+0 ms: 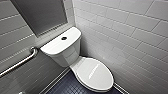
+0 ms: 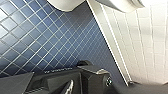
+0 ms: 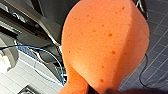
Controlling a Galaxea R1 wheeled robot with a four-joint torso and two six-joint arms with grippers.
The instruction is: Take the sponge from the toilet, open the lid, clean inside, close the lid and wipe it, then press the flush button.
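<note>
A metal grab bar [image 1: 18, 62] sits on the grey wall at the left. Next comes the toilet [image 1: 67, 56], with the flush button [image 1: 64, 38] in the middle of the tank top. The lid [image 1: 93, 73] is down flat. Its long way runs from the tank toward the lower right, and its round front points there. White wall tiles [image 1: 130, 32] are on the right.

The right gripper [image 3: 98, 91] squeezes the sponge [image 3: 105, 45] by its thin waist, and the fat round end points away from the gripper. I cannot tell if the left gripper [image 2: 75, 85], over the blue floor [image 2: 37, 37], is open or closed.
</note>
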